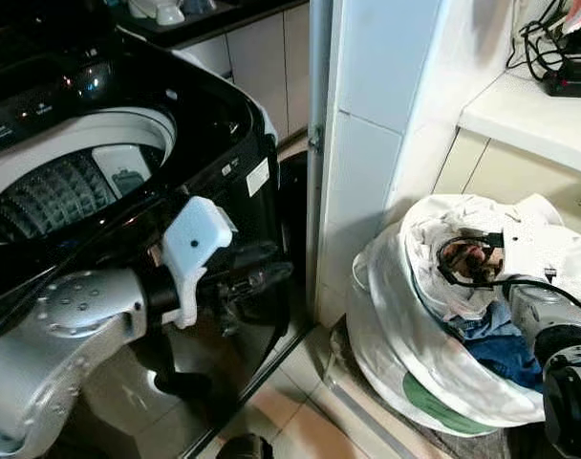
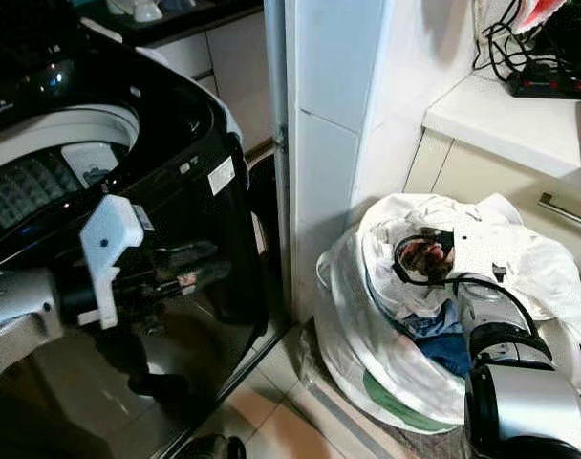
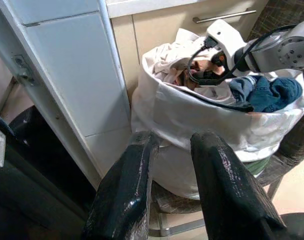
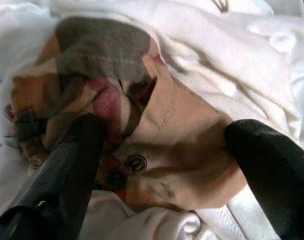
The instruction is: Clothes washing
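Note:
A black top-loading washing machine [image 1: 224, 124] stands at the left with its lid up and its grey drum [image 1: 71, 186] showing. A white laundry bag [image 1: 405, 335] full of clothes sits on a brown chair at the right. My right gripper [image 4: 177, 150] is inside the bag's mouth, open, with its fingers wide on either side of a tan and red plaid garment [image 4: 157, 115]. A blue garment [image 1: 505, 349] lies beside my right wrist. My left gripper [image 3: 174, 145] hovers in front of the washer's face, pointing toward the bag, open by a narrow gap and holding nothing.
A white tiled pillar [image 1: 367, 143] with a metal door frame stands between the washer and the bag. Behind the bag is a cabinet with a bar handle [image 2: 568, 212]. The white counter [image 1: 529, 115] above carries a power strip and black cables [image 1: 548, 48].

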### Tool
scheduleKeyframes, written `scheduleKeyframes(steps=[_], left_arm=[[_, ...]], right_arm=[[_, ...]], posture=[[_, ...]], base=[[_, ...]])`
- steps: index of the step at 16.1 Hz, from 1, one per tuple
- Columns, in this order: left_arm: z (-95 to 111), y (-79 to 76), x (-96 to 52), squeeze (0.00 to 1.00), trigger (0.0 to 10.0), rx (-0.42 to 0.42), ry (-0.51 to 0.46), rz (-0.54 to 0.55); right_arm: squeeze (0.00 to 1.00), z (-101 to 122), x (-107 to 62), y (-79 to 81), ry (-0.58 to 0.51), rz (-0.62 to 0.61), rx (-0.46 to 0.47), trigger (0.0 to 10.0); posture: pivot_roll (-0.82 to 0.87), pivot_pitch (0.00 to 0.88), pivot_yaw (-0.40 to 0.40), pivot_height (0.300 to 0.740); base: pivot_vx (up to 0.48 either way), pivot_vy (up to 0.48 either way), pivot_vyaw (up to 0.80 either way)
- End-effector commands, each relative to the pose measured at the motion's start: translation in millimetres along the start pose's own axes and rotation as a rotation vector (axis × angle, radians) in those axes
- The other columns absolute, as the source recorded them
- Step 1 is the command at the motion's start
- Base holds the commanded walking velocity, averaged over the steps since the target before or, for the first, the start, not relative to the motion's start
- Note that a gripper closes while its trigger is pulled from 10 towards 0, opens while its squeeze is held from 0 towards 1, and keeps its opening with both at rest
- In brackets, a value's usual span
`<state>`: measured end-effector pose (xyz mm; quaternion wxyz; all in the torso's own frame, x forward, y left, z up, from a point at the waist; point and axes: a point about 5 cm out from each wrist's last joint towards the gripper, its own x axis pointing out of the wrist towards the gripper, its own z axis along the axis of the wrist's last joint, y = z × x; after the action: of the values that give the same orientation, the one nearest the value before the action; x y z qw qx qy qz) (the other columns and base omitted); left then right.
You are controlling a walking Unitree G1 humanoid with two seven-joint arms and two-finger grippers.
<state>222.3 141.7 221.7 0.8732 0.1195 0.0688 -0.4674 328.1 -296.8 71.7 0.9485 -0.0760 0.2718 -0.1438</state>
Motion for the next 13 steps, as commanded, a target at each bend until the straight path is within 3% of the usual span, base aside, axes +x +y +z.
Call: scheduleKeyframes(steps=[1, 3, 13], left_arm=[[2.2, -1.9, -6.4, 0.00, 10.0, -0.006, 0.007, -0.002], [3.9, -4.4, -7.2, 0.00, 10.0, -0.007, 0.001, -0.014], [3.5, -6.6, -5.2, 0.00, 10.0, -0.026, 0.006, -0.023]], right_arm=[[0.00, -4.0, 0.1, 2.0, 0.021, -0.013, 0.014, 1.0], [0.00, -7.5, -0.1, 2.0, 0.037, -0.024, 0.006, 0.0], [0.00, -10.1, -0.3, 0.3, 0.047, -0.029, 0.010, 0.0]], posture=[[0.36, 0.120, 0.059, 0.740], [0.36, 0.117, 0.055, 0.740], [0.34, 0.119, 0.057, 0.740]], base=[[0.000, 0.000, 0.00], [0.000, 0.000, 0.00], [0.000, 0.000, 0.00]])
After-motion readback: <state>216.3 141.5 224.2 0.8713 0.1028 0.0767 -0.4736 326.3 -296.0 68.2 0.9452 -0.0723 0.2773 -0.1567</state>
